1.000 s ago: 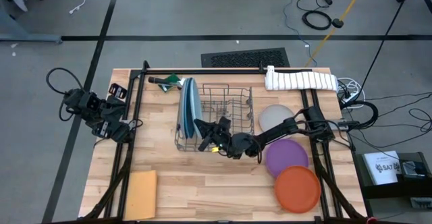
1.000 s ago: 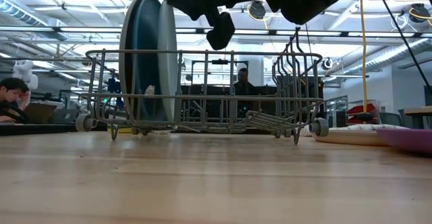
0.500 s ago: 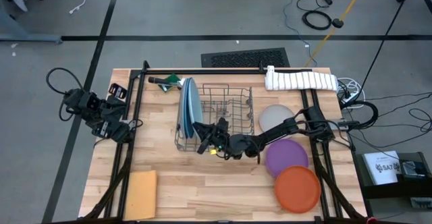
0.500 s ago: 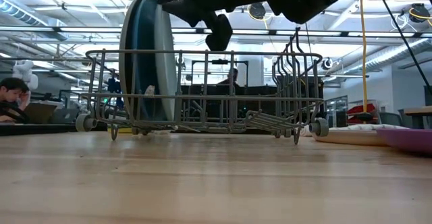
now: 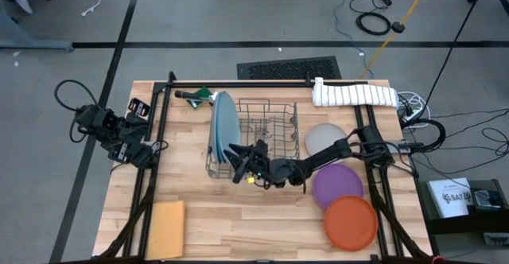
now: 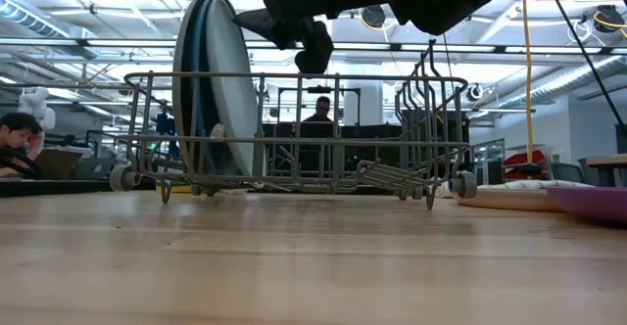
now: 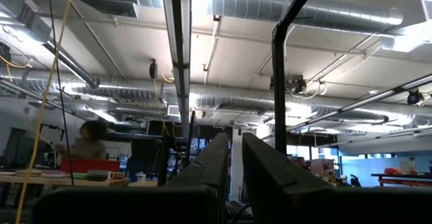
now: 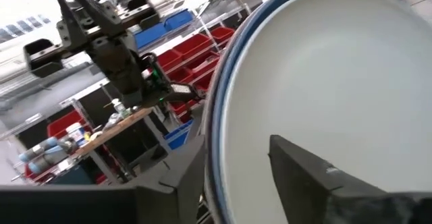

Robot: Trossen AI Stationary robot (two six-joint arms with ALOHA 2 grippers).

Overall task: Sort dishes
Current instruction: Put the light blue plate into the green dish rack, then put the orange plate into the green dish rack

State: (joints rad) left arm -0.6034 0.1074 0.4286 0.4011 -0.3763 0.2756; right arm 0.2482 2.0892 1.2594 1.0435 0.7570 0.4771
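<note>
- So, my right gripper [image 5: 235, 162] sits just left of centre in the high view, over the front left corner of the wire rack [image 5: 274, 133], its fingers parted and clear of the pale teal plate [image 6: 233, 85], holding nothing.
- That plate stands on edge in the rack's left end, just beside my fingers on their left; in the low view it leans a little to the left toward the two blue plates [image 5: 216, 125] behind it.
- Its long axis, seen from above, runs from top to bottom of the frame, across my reach; I judge any nudge to straighten it would push toward the right of the frame.
- In my right wrist view the plate's matte, smooth face fills the upper right, with a thin blue rim edging it.
- Three smaller plates lie flat at the right of the high view: light grey plate [image 5: 324, 140], purple plate [image 5: 338, 186], orange plate [image 5: 350, 223], all hard plastic rounds with shallow lips. My right arm is the nearer by far.
- My left gripper [image 5: 143, 126] waits at the left table edge, fingers nearly together and empty.
- The rack is thin grey wire on small wheels; the table [image 5: 238, 232] is pale wood planks.
</note>
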